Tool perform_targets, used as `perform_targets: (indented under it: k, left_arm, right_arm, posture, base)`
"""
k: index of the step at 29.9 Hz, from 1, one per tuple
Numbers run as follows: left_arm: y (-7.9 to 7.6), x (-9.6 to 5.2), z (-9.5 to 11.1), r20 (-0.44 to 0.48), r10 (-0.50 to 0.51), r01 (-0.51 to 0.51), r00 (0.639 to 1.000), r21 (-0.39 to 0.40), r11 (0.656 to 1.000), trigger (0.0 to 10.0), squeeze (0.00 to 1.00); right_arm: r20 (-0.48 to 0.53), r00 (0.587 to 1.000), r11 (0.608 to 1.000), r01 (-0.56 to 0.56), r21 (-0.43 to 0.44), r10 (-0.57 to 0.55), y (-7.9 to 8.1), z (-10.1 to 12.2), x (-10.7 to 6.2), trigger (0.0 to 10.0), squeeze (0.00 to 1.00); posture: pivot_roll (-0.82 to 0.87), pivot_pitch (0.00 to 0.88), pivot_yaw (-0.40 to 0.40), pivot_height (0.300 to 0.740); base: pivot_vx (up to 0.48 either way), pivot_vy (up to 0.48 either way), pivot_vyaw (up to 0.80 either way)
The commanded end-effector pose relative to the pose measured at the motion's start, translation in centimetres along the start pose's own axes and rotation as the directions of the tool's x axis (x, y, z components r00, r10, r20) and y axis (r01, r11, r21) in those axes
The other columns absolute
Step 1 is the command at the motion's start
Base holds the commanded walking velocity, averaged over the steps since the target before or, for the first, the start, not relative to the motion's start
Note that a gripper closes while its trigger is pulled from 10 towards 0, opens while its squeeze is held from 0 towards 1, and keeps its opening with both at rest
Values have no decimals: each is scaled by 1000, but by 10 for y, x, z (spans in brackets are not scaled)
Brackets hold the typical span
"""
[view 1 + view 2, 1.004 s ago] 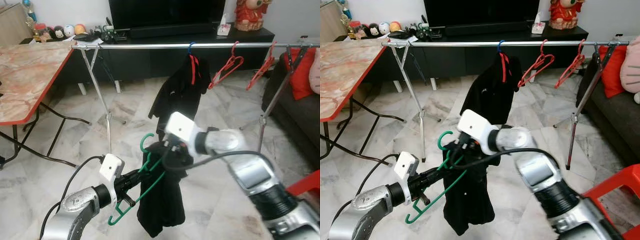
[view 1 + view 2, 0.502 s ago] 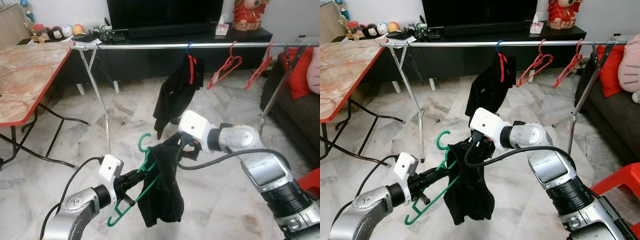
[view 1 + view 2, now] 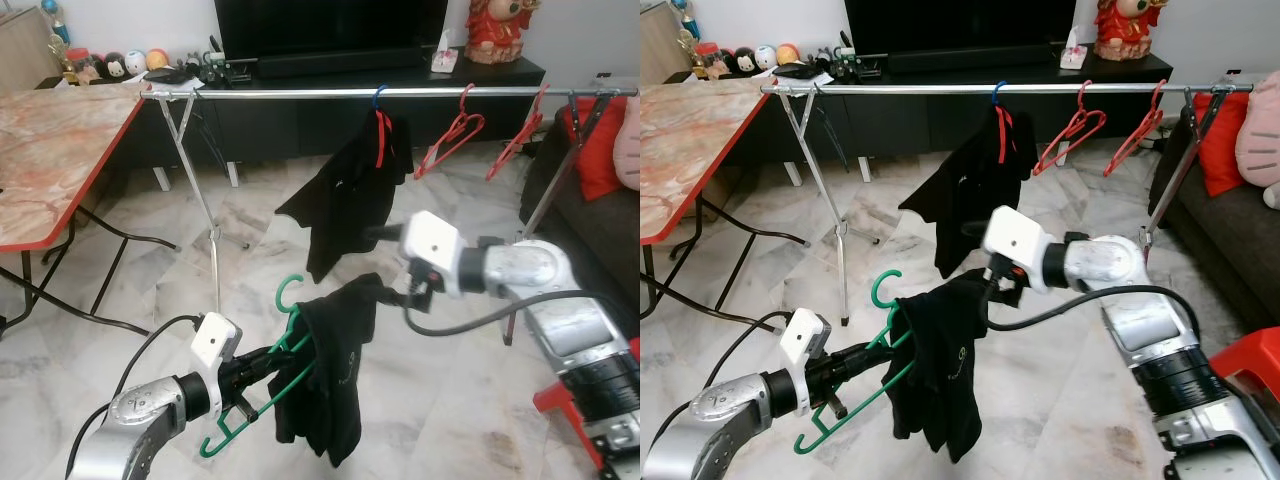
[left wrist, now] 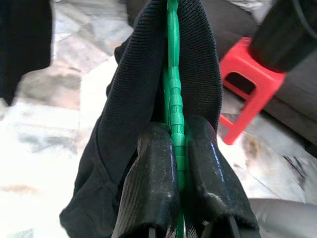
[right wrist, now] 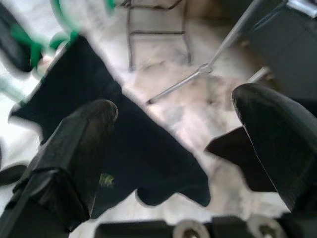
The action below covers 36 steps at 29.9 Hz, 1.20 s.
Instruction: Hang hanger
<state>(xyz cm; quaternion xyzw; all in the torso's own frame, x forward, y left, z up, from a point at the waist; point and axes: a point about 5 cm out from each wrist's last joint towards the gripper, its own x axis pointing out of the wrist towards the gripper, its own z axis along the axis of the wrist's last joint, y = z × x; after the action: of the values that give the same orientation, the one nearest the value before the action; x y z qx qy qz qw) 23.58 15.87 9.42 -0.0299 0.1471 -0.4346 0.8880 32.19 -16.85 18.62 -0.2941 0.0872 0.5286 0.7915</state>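
Observation:
A green plastic hanger point(image 3: 262, 392) is pinched in my left gripper point(image 4: 177, 135), low in front of me, hook point(image 3: 288, 289) pointing up. A black garment point(image 3: 335, 370) is draped over the hanger's right arm and hangs down from it. My right gripper point(image 3: 390, 265) is open, just right of the garment's top edge, with nothing between its fingers point(image 5: 84, 144). The steel clothes rail point(image 3: 300, 93) runs across the room behind, well above and beyond the hanger.
On the rail hang a black shirt point(image 3: 350, 190) on a blue hanger and two red hangers point(image 3: 455, 135). A marble-top table point(image 3: 50, 150) stands on the left. On the right are a sofa point(image 3: 600, 230) and a red stool point(image 3: 585, 385). A TV cabinet lines the wall.
My right gripper has let go of the garment and drawn back to the right. The garment now hangs from the green hanger.

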Motion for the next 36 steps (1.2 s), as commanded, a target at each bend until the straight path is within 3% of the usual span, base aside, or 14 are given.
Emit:
perform_targets:
  k: [1,4,11,24,27,36]
  left_arm:
    - [-5,-2,16,67,-68,64,995,54,996,10000,0]
    - [-6,-2,19,80,-109,103,991,73,992,10000,0]
    - [-13,-3,18,4,-224,222,975,111,969,10000,0]
    - [-16,-6,17,-43,-290,293,956,129,947,10000,0]
    - [-17,1,26,-33,-313,313,949,199,929,10000,0]
    - [-20,6,35,-41,-360,360,932,234,903,10000,0]
  right_arm:
    - [15,996,996,-86,-10,87,4,-5,-5,10000,0]
    - [14,988,988,-156,-8,156,9,-8,-8,10000,0]
    - [23,946,946,-324,-23,325,18,-16,-6,10000,0]
    - [41,909,909,-413,-55,415,24,-14,-2,10000,0]
    - [29,871,871,-490,-34,491,37,-18,8,10000,0]
    - [8,856,856,-517,-13,518,45,-27,9,10000,0]
  posture:
    - [-203,0,18,740]
    - [-196,0,19,740]
    - [-191,0,24,740]
    - [-180,0,29,740]
    - [-170,0,15,740]
    - [-171,0,17,740]
  base:
    - [0,0,0]
    - [0,0,0]
    - [0,0,0]
    - [0,0,0]
    - [0,0,0]
    - [0,0,0]
